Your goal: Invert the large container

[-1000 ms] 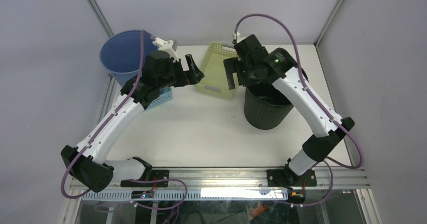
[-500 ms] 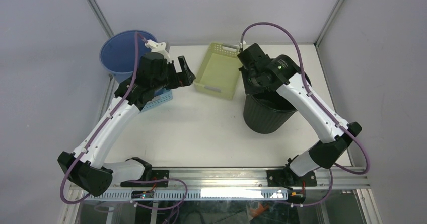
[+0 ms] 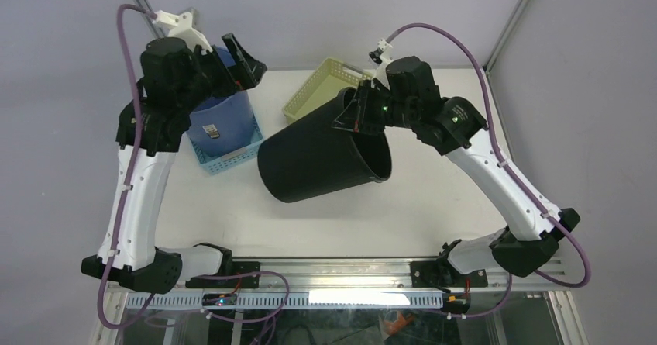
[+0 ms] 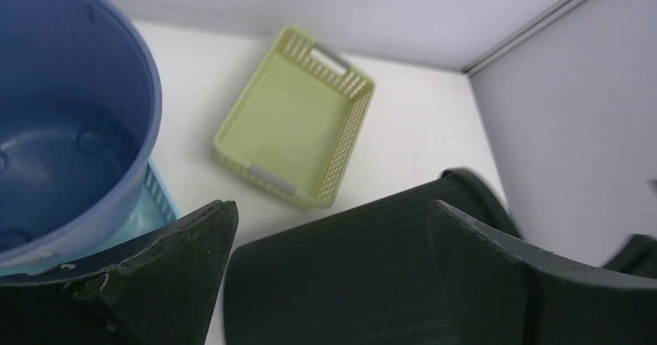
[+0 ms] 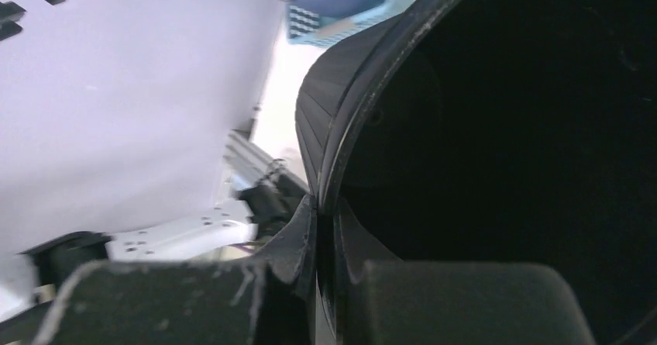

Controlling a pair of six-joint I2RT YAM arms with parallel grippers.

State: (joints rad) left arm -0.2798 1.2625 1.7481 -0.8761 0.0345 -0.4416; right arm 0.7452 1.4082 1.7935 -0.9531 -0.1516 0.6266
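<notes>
The large container [image 3: 321, 155] is a black ribbed bin, lifted and tipped onto its side over the middle of the table, with its mouth to the right and its base to the left. My right gripper [image 3: 358, 112] is shut on its rim. In the right wrist view the fingers [image 5: 298, 240] pinch the rim [image 5: 349, 97], one inside and one outside. My left gripper [image 3: 246, 60] hangs open high over the back left. Through its spread fingers the left wrist view looks down on the black container [image 4: 349, 275], with the gripper [image 4: 329, 205] holding nothing.
A blue bucket [image 3: 225, 116] stands at the back left, resting in a light blue basket [image 3: 232, 153]. A pale green basket [image 3: 314, 93] lies at the back centre, just behind the tipped container. Grey walls close in the table's back and sides.
My right gripper closed on the container's rim, then lifted it and tipped it over to the left. My left arm rose and swung back left over the blue bucket, staying open.
</notes>
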